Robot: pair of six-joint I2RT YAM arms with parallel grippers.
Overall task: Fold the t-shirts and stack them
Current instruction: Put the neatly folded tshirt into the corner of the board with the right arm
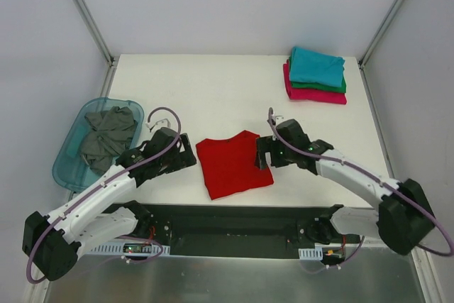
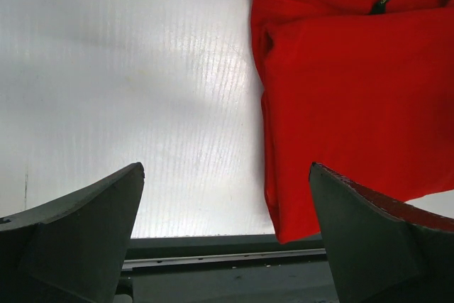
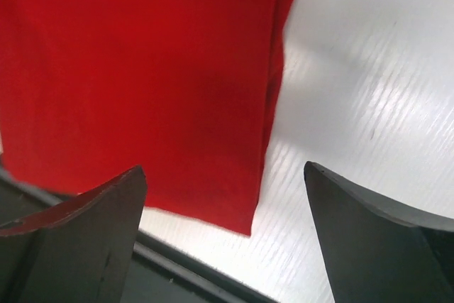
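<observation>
A bright red t-shirt [image 1: 232, 163] lies folded on the white table between my two grippers. It shows in the left wrist view [image 2: 355, 97] with its dark neck label [image 2: 381, 5], and in the right wrist view [image 3: 142, 76]. My left gripper [image 1: 186, 159] is open and empty just left of the shirt's left edge. My right gripper [image 1: 263, 152] is open and empty at the shirt's right edge. A stack of folded shirts, teal [image 1: 316, 65] over green [image 1: 335, 88] over magenta-pink [image 1: 312, 94], sits at the far right. Dark grey shirts [image 1: 108, 136] lie crumpled in a tub.
The translucent blue plastic tub [image 1: 65, 155] stands at the table's left edge. The table's near edge and a dark rail [image 1: 234, 219] run just below the red shirt. White walls with metal frame posts surround the table.
</observation>
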